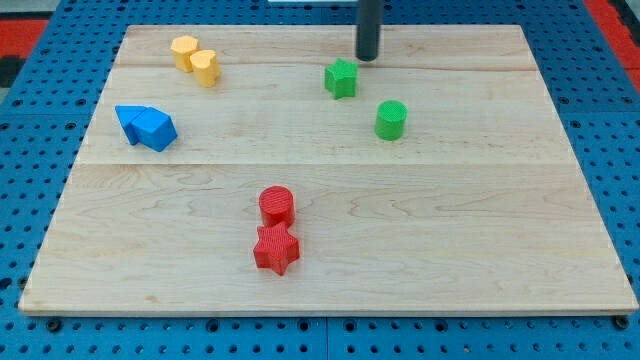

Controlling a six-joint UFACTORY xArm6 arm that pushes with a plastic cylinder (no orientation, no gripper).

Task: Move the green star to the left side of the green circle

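Note:
The green star lies on the wooden board near the view's top, right of centre. The green circle stands a little below and to the right of it, apart from it. My tip is at the end of the dark rod, just above and to the right of the green star, close to it but with a small gap, and above the green circle.
Two yellow blocks sit together at the top left. Two blue blocks touch at the left. A red circle and a red star sit together at the bottom centre. The board ends on a blue pegboard.

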